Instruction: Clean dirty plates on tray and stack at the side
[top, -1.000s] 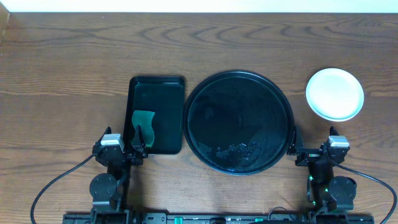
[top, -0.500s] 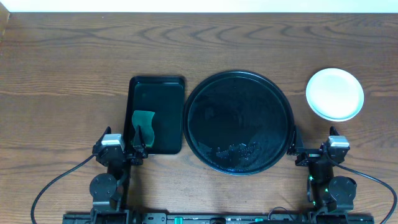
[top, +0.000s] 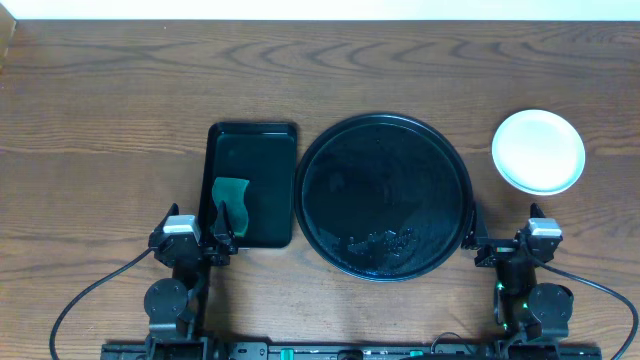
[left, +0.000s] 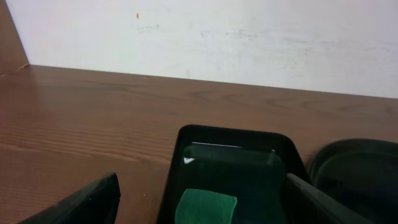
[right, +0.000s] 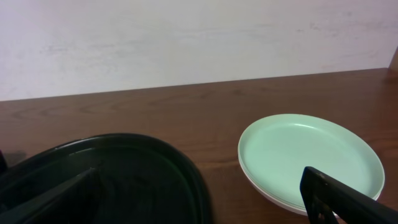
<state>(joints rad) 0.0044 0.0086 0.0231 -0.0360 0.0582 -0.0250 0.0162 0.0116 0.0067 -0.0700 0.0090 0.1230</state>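
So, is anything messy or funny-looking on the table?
Only a little: the round tray has shiny smudges near its front edge, perhaps wetness or just glare. The plates sit stacked neatly to its right, and the sponge lies flat in the small tray.

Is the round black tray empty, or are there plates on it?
Empty. The tray shows only its bare glossy surface with a few wet-looking marks; the plates sit stacked beside it, on its right.
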